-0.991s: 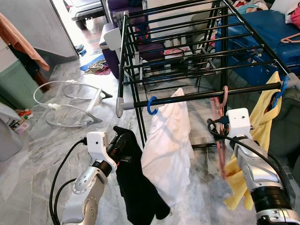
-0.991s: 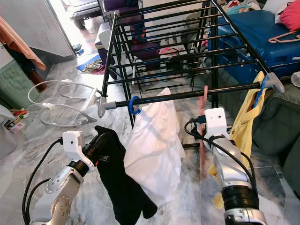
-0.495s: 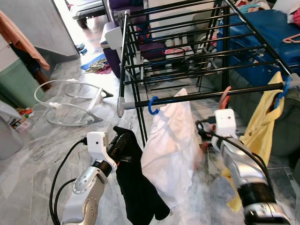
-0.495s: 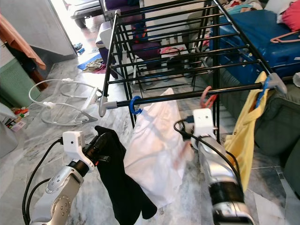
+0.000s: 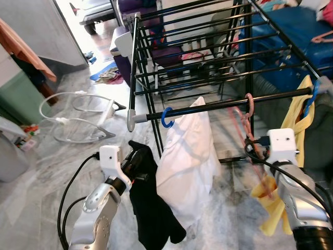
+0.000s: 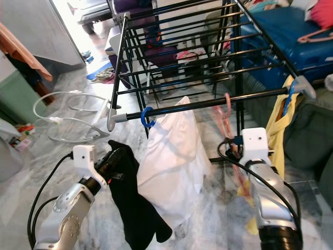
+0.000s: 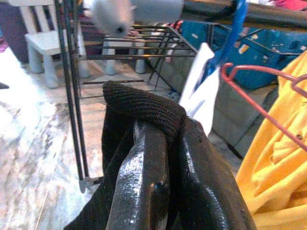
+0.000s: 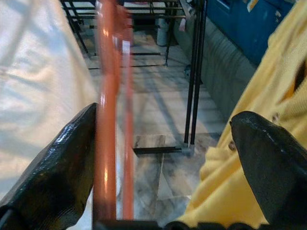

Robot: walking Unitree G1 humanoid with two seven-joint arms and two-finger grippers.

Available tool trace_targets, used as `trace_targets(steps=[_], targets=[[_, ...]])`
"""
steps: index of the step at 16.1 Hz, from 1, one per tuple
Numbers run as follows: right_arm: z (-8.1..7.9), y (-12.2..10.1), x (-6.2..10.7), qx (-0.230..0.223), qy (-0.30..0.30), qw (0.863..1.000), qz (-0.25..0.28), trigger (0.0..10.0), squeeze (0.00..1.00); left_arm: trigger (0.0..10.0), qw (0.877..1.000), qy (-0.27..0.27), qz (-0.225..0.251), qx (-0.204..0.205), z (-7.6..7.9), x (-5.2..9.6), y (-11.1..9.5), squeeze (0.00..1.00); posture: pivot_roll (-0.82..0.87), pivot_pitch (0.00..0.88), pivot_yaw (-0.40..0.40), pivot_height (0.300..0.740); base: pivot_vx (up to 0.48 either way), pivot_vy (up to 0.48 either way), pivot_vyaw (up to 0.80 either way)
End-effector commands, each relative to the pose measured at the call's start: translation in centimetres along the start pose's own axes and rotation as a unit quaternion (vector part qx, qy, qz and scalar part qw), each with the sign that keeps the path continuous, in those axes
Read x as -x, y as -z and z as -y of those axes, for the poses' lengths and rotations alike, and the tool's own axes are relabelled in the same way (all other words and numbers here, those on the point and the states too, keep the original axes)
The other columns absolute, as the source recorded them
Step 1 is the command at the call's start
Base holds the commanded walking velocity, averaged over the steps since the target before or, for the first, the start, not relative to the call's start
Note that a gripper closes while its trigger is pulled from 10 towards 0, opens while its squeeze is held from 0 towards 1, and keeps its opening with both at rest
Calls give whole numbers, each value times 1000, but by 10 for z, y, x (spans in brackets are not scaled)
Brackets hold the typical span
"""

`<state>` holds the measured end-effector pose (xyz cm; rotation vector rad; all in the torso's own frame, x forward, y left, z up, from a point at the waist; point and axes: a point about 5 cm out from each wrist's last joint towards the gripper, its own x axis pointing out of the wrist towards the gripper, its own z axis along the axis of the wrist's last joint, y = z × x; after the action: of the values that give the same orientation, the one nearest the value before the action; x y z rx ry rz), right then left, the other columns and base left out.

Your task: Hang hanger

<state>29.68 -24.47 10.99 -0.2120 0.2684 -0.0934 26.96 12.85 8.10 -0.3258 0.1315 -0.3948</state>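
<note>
My left gripper (image 7: 153, 158) is low on my left with its fingers (image 7: 141, 177) pressed together on a fold of a black cloth (image 5: 151, 208), which hangs from them toward the floor (image 5: 47, 166). My right gripper (image 8: 163, 158) has its fingers (image 8: 53, 167) spread wide. The pink hanger (image 8: 108, 120) runs just inside one pad, close enough that I cannot tell whether it touches; the other pad sits near a yellow shirt (image 8: 268, 124). Nothing is clamped there.

The hanger's hook (image 5: 248, 105) is over the front rail (image 5: 229, 104) of the black rack (image 6: 171, 57), and its body hangs blurred down toward my right wrist. On that rail it sits between a white shirt (image 5: 188, 156) on a blue hook (image 5: 166, 117) to my left and the yellow shirt on another blue hook (image 5: 311, 96) at the right end. The white shirt hangs just beside the black cloth. Bare rail lies between the white shirt and the hanger.

Beyond the rack, on the left, a white tube frame (image 5: 78, 117) lies on the floor. A grey sofa (image 6: 291, 36) stands far right.
</note>
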Motion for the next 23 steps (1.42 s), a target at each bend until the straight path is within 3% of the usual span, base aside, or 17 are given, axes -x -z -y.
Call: trace_targets(steps=[1,6,10,13,16,19,20,23], targets=[[-2,-8,1,1,1,1000,12,10000,0,10000,1000,0,-1,-15,-5,-2,-5,0,-238,0,253,740,0,0,0],[-11,-39,1,15,-12,997,77,10000,0,10000,1000,10,-3,-22,-5,-11,-9,0,-254,0,280,740,0,0,0],[-12,-42,-1,23,-12,997,79,10000,0,10000,1000,5,-1,-25,-8,-12,-12,0,-253,0,280,740,0,0,0],[-41,-50,-9,14,-59,994,89,10000,0,10000,1000,9,-3,-21,-3,-13,-7,0,-252,0,268,740,0,0,0],[-55,-56,-12,7,-72,993,94,10000,0,10000,1000,9,-2,-19,-2,-13,-6,0,-248,0,261,740,0,0,0],[-71,-56,-14,-6,-84,993,82,10000,0,10000,1000,8,-2,-18,-2,-12,-4,0,-244,0,256,740,0,0,0],[-76,-47,-15,-9,-75,996,53,10000,0,10000,1000,7,-2,-17,-2,-12,-4,0,-244,0,252,740,0,0,0],[-75,-29,-16,-7,-54,998,9,10000,0,10000,1000,7,-4,-15,-2,-13,-3,0,-245,0,249,740,0,0,0]])
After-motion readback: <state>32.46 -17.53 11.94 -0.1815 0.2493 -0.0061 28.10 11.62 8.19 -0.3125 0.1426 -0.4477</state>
